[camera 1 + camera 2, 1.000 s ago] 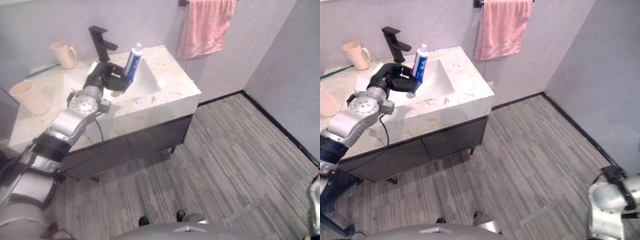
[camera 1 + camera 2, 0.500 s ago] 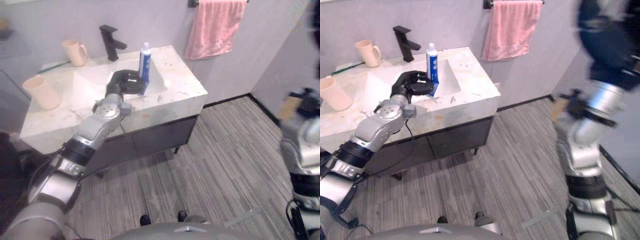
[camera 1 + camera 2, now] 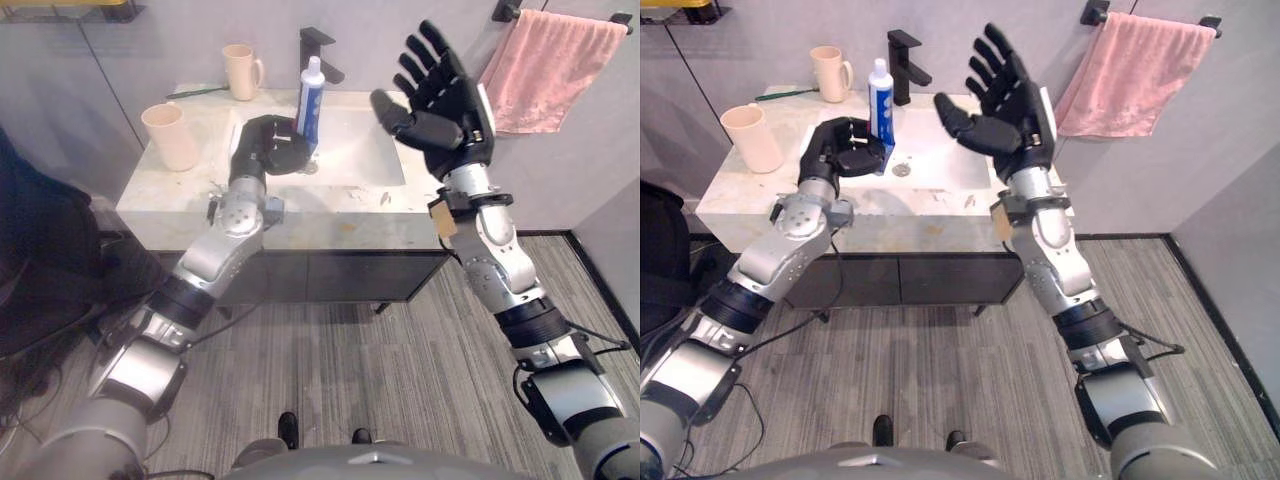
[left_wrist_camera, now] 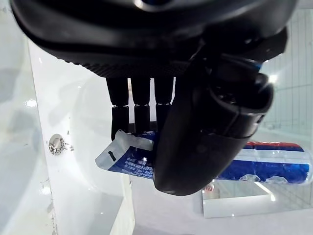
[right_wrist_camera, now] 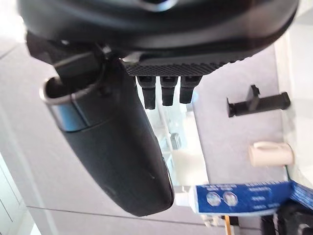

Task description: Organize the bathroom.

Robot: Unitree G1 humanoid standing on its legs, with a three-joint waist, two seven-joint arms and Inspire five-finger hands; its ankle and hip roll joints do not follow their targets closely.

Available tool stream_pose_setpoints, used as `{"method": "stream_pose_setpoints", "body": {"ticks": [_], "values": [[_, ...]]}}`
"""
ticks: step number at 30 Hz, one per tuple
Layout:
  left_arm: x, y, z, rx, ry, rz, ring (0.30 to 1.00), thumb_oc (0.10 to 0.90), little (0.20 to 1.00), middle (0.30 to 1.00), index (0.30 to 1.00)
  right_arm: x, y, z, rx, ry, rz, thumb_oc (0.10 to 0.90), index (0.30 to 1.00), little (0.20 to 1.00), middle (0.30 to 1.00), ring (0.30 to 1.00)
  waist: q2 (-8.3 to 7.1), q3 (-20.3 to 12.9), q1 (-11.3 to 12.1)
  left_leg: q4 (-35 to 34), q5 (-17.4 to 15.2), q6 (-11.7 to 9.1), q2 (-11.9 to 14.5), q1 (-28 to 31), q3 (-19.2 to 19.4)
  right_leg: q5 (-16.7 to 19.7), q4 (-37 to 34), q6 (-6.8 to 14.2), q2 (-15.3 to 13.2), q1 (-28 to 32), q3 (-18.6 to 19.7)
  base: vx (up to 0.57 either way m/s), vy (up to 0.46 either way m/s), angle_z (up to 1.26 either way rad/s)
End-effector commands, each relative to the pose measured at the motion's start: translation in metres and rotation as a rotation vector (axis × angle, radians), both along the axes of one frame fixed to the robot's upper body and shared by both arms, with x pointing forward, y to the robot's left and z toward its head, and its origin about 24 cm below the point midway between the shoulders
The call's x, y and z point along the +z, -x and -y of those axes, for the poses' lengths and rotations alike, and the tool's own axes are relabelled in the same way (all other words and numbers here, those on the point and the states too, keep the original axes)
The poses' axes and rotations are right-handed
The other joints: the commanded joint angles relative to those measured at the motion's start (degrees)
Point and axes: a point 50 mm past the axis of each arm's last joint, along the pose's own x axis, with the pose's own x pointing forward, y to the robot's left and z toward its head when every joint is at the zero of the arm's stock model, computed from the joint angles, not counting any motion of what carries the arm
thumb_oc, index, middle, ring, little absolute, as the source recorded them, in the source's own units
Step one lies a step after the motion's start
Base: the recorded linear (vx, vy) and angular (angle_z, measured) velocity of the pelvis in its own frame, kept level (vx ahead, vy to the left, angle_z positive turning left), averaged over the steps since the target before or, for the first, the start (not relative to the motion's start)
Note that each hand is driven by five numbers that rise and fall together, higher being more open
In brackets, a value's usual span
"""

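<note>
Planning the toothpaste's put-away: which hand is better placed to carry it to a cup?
Left. The left hand already grips the toothpaste tube upright over the sink. The right hand hangs open, holding nothing.

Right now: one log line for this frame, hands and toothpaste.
left hand: shut on toothpaste tube, upright over sink | right hand: open, raised, holding nothing | cups: on counter

Head stereo pair looks down at sink counter (image 3: pixel 330 205) — wrist cameras very close; all share toothpaste tube (image 3: pixel 880 102).
</note>
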Motion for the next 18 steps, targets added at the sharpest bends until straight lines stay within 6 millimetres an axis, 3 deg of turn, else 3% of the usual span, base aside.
{"method": "stream_pose_setpoints", "body": {"ticks": [1, 10, 18], "values": [[0.093, -0.008, 0.040, -0.117, 0.064, 0.380, 0.300, 0.400, 0.300, 0.300, 0.300, 0.054, 0.001, -0.008, 0.073, -0.084, 0.210, 0.800, 0.900, 0.900, 0.900, 0.900, -0.94, -5.78, 0.20, -0.14, -4.22, 0.34, -1.82, 3.01, -0.70, 0.60, 0.70, -0.07, 1.93, -2.18, -0.28, 0.00, 0.000, 0.00], [0.084, -0.014, 0.047, -0.137, 0.038, 0.354, 0.300, 0.400, 0.300, 0.300, 0.300, 0.052, -0.009, -0.029, 0.101, -0.078, 0.158, 0.800, 0.900, 0.900, 0.900, 0.900, -0.92, -5.94, 1.32, -0.14, -4.22, 0.36, -2.19, 3.02, -1.42, 0.57, 0.17, -0.07, 1.56, -1.47, -1.05, 0.00, 0.002, 0.02], [0.085, -0.015, 0.050, -0.153, 0.039, 0.349, 0.300, 0.400, 0.300, 0.300, 0.300, 0.051, -0.018, -0.035, 0.080, -0.076, 0.116, 0.800, 0.900, 0.900, 0.900, 0.900, -0.77, -6.02, 2.14, -0.14, -4.08, 0.38, -2.41, 2.86, -1.98, 0.59, 0.16, -0.06, 1.28, -1.37, -1.65, 0.00, 0.007, 0.04]]}}
